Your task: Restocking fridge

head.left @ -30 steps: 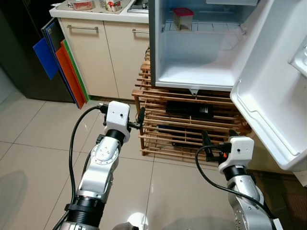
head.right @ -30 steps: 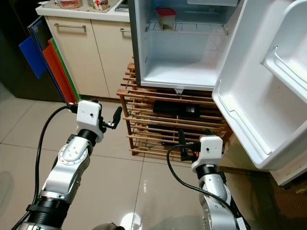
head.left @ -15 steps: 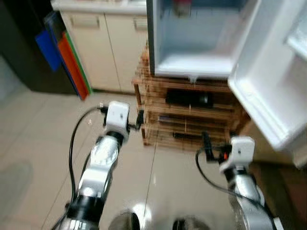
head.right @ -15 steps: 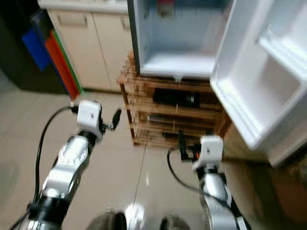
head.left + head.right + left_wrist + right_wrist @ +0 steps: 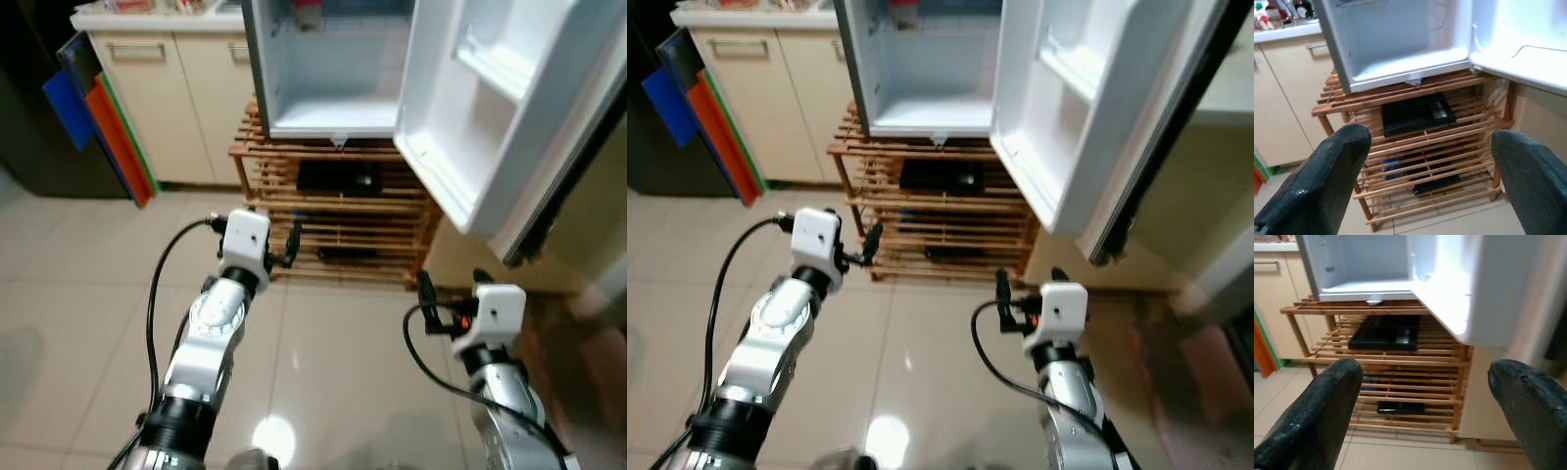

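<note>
A small white fridge stands open on a wooden slatted rack, its door swung out to the right. A red-lidded container sits on the fridge's upper shelf. My left gripper is raised over the floor in front of the rack, short of it, open and holding nothing. My right gripper is lower and to the right, below the door's edge, also open and holding nothing. In the left wrist view the fingers frame the rack and the fridge floor.
A black flat box lies on the rack's middle shelf, with darker items below. Beige cabinets and blue, red and green boards stand to the left. The open door overhangs the right side. Glossy tiled floor lies ahead.
The whole picture has shifted: the fridge and rack now sit farther off and more to the left, so the camera moved. Both arms keep the same raised pose, fingers apart.
</note>
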Robot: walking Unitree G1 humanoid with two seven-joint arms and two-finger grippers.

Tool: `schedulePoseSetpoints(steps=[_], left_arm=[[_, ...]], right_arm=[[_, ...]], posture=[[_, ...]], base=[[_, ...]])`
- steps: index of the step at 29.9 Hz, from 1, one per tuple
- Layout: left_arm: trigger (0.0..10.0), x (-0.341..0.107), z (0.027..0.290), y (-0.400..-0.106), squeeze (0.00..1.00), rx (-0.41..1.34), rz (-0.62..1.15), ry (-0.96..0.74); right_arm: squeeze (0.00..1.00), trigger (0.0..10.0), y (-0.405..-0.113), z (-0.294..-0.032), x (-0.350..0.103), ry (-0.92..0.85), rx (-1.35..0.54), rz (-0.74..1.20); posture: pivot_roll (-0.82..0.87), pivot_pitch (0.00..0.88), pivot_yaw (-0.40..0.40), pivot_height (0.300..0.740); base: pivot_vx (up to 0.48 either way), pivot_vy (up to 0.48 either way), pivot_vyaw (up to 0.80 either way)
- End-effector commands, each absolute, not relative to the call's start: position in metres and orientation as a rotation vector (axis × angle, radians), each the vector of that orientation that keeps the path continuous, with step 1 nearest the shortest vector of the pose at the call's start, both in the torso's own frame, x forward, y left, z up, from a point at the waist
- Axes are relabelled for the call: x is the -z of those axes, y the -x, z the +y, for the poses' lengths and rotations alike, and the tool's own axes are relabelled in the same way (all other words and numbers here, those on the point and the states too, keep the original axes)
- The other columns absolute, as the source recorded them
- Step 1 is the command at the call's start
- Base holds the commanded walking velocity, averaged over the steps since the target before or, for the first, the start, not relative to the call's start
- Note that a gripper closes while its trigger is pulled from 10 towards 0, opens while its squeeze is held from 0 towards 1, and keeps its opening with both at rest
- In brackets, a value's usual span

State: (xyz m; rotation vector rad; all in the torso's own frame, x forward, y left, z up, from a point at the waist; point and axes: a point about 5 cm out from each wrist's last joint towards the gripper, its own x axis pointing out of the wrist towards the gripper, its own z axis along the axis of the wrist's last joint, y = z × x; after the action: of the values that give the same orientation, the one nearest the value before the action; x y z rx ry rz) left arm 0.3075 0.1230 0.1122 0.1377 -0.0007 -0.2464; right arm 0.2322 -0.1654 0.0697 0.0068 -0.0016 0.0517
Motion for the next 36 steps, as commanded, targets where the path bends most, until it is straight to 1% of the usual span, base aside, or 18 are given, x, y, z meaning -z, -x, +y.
schedulePoseSetpoints(steps=[1, 10, 14, 21, 26, 28, 30, 32, 33, 36], left_arm=[[10.0, -0.114, 0.120, -0.309, 0.00, 0.252, -0.007, -0.139], [10.0, -0.114, 0.119, -0.309, 0.00, 0.258, -0.012, -0.150], [10.0, -0.116, 0.119, -0.309, 0.00, 0.248, -0.023, -0.143], [10.0, -0.116, 0.120, -0.309, 0.00, 0.247, -0.024, -0.147], [10.0, -0.115, 0.120, -0.310, 0.00, 0.242, -0.019, -0.145], [10.0, -0.115, 0.120, -0.309, 0.00, 0.243, -0.019, -0.145], [10.0, -0.115, 0.119, -0.309, 0.00, 0.245, -0.018, -0.143], [10.0, -0.115, 0.119, -0.309, 0.00, 0.246, -0.018, -0.143], [10.0, -0.114, 0.120, -0.307, 0.00, 0.247, -0.018, -0.141], [10.0, -0.114, 0.120, -0.305, 0.00, 0.247, -0.017, -0.142]], right_arm=[[0.00, 10.0, -0.232, -0.169, -0.068, 0.004, -0.040, 0.006], [0.00, 10.0, -0.234, -0.165, -0.069, -0.001, -0.043, 0.003], [0.00, 10.0, -0.235, -0.165, -0.070, -0.002, -0.047, 0.001], [0.00, 10.0, -0.232, -0.171, -0.067, 0.013, -0.032, 0.018], [0.00, 10.0, -0.234, -0.179, -0.062, 0.019, -0.004, 0.042], [0.00, 10.0, -0.239, -0.186, -0.062, 0.024, 0.018, 0.047], [0.00, 10.0, -0.248, -0.200, -0.063, 0.031, 0.056, 0.049], [0.00, 10.0, -0.251, -0.203, -0.064, 0.042, 0.062, 0.050], [0.00, 10.0, -0.256, -0.211, -0.065, 0.049, 0.077, 0.051], [0.00, 10.0, -0.263, -0.218, -0.067, 0.065, 0.098, 0.050]], posture=[[-0.07, 0.079, 0.034, 0.740], [-0.06, 0.061, 0.040, 0.740], [-0.05, 0.052, 0.038, 0.740], [-0.05, 0.039, 0.035, 0.740], [-0.05, 0.036, 0.032, 0.740], [-0.04, 0.037, 0.029, 0.740], [-0.04, 0.043, 0.024, 0.740], [-0.04, 0.043, 0.024, 0.740], [-0.02, 0.050, 0.019, 0.740], [-0.02, 0.059, 0.014, 0.740]], base=[[0.277, -0.386, 0.00], [0.275, -0.390, 0.00], [0.000, 0.000, 0.00], [0.000, 0.000, 0.00], [0.000, 0.000, 0.00], [0.000, 0.000, 0.00], [0.000, 0.000, 0.00], [0.000, 0.000, 0.00], [0.000, 0.000, 0.00], [0.000, 0.000, 0.00]])
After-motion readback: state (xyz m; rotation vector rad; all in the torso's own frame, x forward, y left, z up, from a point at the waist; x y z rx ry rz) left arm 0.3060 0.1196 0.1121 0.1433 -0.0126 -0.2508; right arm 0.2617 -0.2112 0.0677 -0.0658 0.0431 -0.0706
